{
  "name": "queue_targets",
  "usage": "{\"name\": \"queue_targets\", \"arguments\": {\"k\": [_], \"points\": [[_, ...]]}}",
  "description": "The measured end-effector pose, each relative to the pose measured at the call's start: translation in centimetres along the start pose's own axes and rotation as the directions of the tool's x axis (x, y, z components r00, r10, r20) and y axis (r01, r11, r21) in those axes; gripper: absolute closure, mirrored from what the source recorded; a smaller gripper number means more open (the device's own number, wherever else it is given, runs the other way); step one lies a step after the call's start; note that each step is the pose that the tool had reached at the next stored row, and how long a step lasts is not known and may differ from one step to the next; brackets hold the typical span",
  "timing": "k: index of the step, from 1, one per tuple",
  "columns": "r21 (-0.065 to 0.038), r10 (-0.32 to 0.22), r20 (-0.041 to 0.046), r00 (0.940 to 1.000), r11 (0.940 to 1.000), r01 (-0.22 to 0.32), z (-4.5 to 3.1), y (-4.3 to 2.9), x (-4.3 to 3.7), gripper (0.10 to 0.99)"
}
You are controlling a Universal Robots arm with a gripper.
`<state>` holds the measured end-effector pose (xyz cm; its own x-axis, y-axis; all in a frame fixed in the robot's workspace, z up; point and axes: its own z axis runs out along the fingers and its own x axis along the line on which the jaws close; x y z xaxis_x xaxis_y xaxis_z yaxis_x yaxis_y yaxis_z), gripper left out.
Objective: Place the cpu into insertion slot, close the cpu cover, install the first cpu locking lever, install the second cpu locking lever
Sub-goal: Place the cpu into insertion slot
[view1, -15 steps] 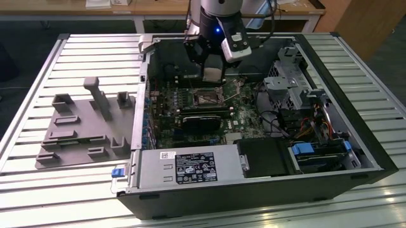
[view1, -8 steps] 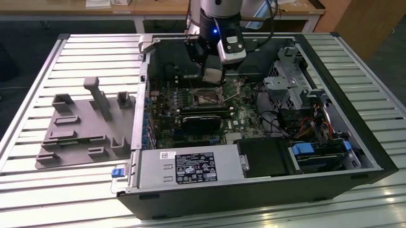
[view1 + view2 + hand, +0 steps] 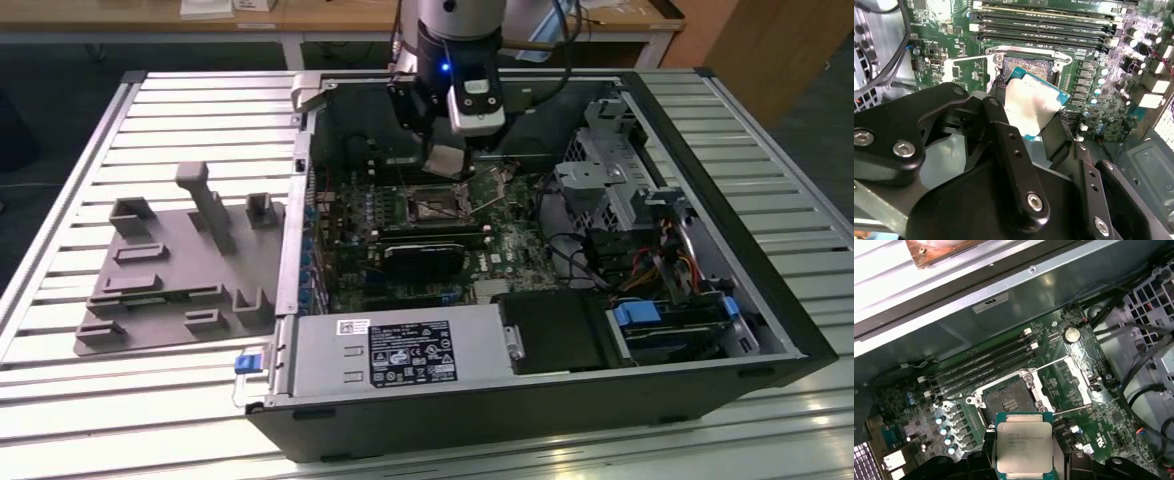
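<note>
End effector (image 3: 1026, 117) grips cpu (image 3: 1024, 447) near insertion slot (image 3: 1008, 400).

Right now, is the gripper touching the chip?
Touching. In the second wrist view the gripper has its black fingers pressed against two opposite edges of the silver chip, which sits clamped between them.

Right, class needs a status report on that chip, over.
End effector shut on chip. Socket empty, cover open. Chip not yet seated; path looks clear.

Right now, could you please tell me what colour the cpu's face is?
The cpu is pale silver-grey, green-edged; clearest in the first wrist view.
</note>
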<state>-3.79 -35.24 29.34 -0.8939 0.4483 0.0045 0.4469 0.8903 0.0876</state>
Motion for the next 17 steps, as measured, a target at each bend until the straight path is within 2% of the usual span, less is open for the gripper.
{"name": "queue_targets", "arguments": {"k": [5,9,13,17], "points": [[0.000,0.054,0.0048,0.9985,0.9985,-0.054,0.12,-0.11,0.24,0.553],[-0.001,0.108,0.0095,0.9941,0.9941,-0.108,0.25,-0.17,0.33,0.553],[-0.002,0.165,0.0144,0.9862,0.9863,-0.165,0.38,-0.20,0.39,0.553],[-0.003,0.223,0.0195,0.9746,0.9748,-0.223,0.51,-0.24,0.43,0.553]]}}
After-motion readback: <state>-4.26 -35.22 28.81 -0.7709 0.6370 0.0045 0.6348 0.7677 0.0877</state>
